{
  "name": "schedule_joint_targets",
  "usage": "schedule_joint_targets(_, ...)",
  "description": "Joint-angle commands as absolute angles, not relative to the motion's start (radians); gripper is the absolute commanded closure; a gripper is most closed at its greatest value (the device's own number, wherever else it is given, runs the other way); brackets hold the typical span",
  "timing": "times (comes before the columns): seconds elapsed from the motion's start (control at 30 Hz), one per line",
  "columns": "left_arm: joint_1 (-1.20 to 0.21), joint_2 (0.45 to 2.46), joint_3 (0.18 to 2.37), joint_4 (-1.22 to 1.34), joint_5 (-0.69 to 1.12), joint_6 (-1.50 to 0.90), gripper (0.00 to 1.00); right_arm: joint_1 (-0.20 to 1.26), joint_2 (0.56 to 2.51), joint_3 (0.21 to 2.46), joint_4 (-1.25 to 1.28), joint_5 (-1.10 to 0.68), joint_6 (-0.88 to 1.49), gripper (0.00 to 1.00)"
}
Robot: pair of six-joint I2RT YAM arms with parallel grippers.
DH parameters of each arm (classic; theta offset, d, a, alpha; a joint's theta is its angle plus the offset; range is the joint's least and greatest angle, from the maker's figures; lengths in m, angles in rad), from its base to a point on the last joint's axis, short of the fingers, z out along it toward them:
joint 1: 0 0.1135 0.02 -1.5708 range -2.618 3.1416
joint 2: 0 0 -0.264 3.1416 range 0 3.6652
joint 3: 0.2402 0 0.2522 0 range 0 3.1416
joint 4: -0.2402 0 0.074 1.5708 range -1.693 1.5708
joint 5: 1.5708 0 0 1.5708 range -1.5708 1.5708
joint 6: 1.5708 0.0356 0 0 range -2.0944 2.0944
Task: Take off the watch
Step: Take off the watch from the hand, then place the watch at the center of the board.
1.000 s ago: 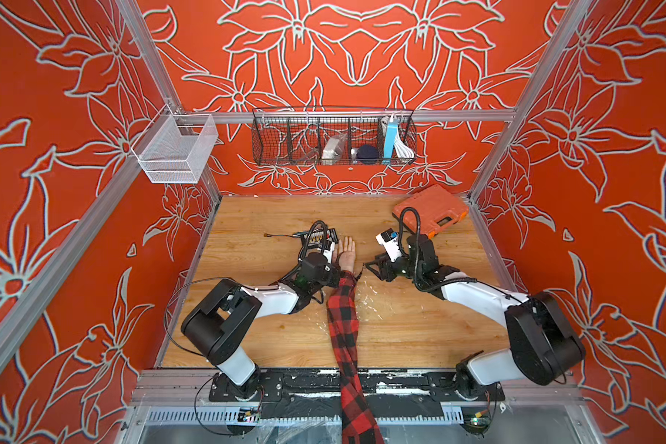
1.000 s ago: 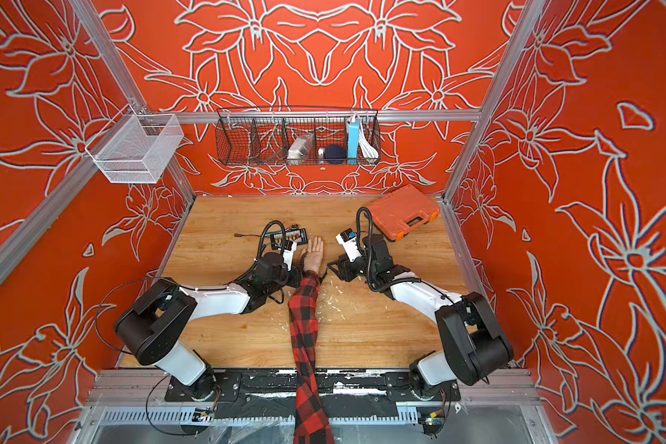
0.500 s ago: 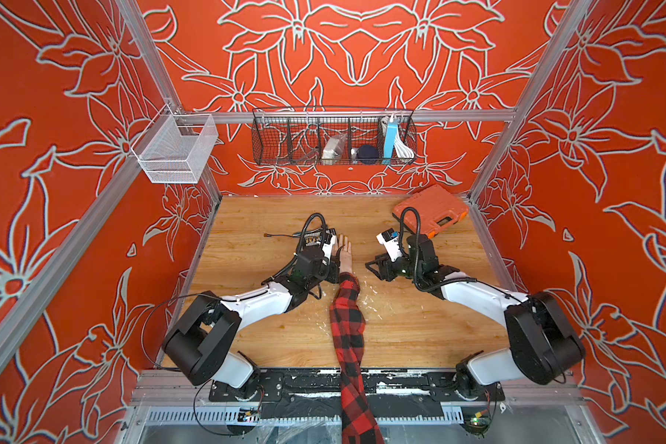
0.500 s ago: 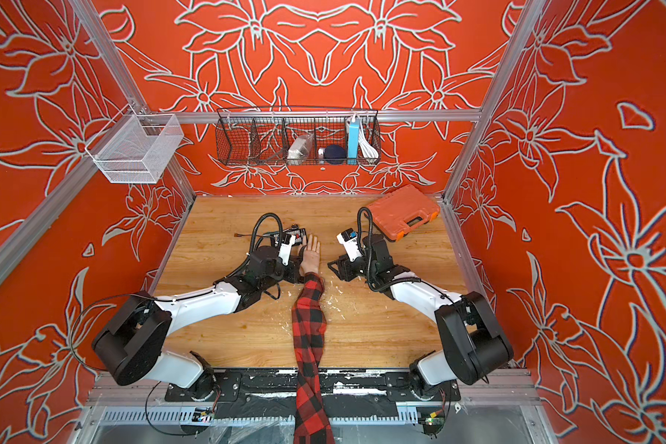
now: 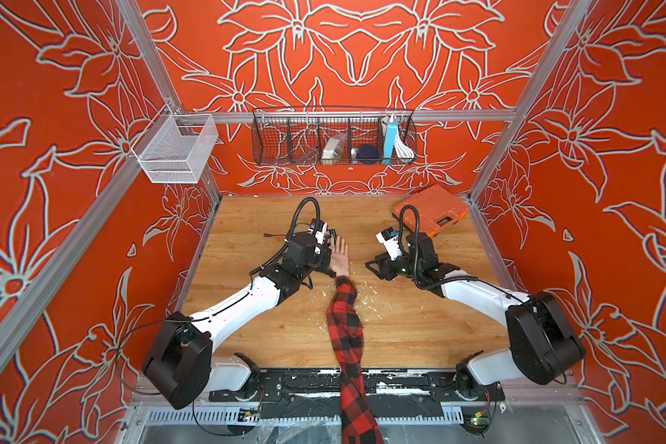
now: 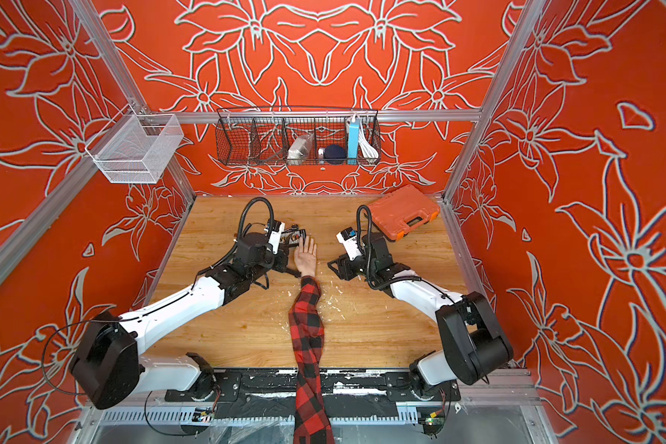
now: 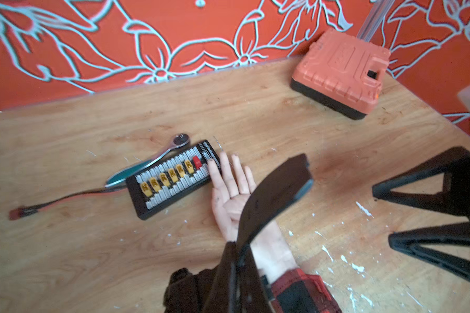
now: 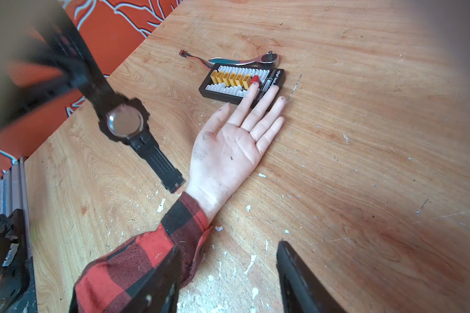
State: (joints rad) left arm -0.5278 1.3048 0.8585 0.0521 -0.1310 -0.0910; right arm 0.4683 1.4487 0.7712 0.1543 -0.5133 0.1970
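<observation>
**Watch hangs from the left claw beside the open hand**

We see the watch (image 8: 124, 122) off the wrist and up in the air. It is pinched by one strap half in the left claw (image 7: 235, 279), whose jaws are pressed together on that strap. Its long axis slants: the held strap runs down from the claw to the round case. The free strap half carries on down toward the tabletop (image 8: 364, 162) and ends just beside the cuff of the red plaid sleeve (image 8: 147, 257). We cannot tell whether that tip touches the wood. The case turns its shiny metal back to the right wrist camera.

The hand (image 8: 228, 146) lies flat, palm up, with its fingers straight. Its fingertips rest over the edge of a black board with yellow connectors (image 8: 242, 81).

In both top views the left arm is sharply bent at the elbow, with its claw on the thumb side of the hand. The right arm is bent at the elbow. The right claw (image 5: 373, 267) hovers low on the other side, apart from the hand, jaws spread with nothing between them.
</observation>
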Motion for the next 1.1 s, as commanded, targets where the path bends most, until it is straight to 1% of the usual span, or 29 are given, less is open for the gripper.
schedule_joint_targets(0.0, -0.516, 1.261, 0.877, -0.032, -0.159, -0.067, 1.0, 0.464, 1.434, 0.797, 0.127, -0.487, 0.19, 0.41)
schedule_joint_targets(0.13, -0.469, 1.219, 0.877, -0.101, -0.141, -0.116, 1.0, 0.462, 1.412, 0.798, 0.104, -0.454, 0.178, 0.42)
schedule_joint_targets(0.27, -0.331, 1.173, 0.843, -0.157, 0.003, -0.244, 1.0, 0.461, 1.393, 0.801, 0.081, -0.438, 0.161, 0.42)
schedule_joint_targets(0.4, -0.209, 1.178, 0.811, -0.187, 0.158, -0.333, 1.0, 0.46, 1.387, 0.798, 0.082, -0.436, 0.162, 0.42)
schedule_joint_targets(0.47, -0.139, 1.209, 0.799, -0.192, 0.267, -0.376, 1.0, 0.46, 1.387, 0.798, 0.083, -0.438, 0.165, 0.41)
schedule_joint_targets(0.57, -0.065, 1.273, 0.788, -0.189, 0.383, -0.417, 1.0, 0.459, 1.382, 0.798, 0.083, -0.431, 0.169, 0.42)
schedule_joint_targets(0.7, -0.007, 1.358, 0.793, -0.198, 0.454, -0.429, 1.0, 0.457, 1.371, 0.799, 0.073, -0.409, 0.166, 0.41)
schedule_joint_targets(0.87, 0.038, 1.504, 0.839, -0.224, 0.507, -0.421, 1.0, 0.451, 1.359, 0.81, 0.033, -0.318, 0.15, 0.42)
schedule_joint_targets(0.9, 0.041, 1.523, 0.849, -0.228, 0.501, -0.419, 0.98, 0.451, 1.357, 0.812, 0.025, -0.288, 0.145, 0.41)
schedule_joint_targets(0.93, 0.045, 1.536, 0.854, -0.227, 0.489, -0.417, 0.92, 0.448, 1.353, 0.815, 0.013, -0.249, 0.143, 0.41)
schedule_joint_targets(1.0, 0.049, 1.539, 0.857, -0.227, 0.438, -0.408, 0.75, 0.441, 1.342, 0.814, 0.001, -0.164, 0.137, 0.39)
schedule_joint_targets(1.07, 0.051, 1.526, 0.86, -0.233, 0.365, -0.39, 0.58, 0.434, 1.326, 0.81, -0.014, -0.051, 0.121, 0.34)
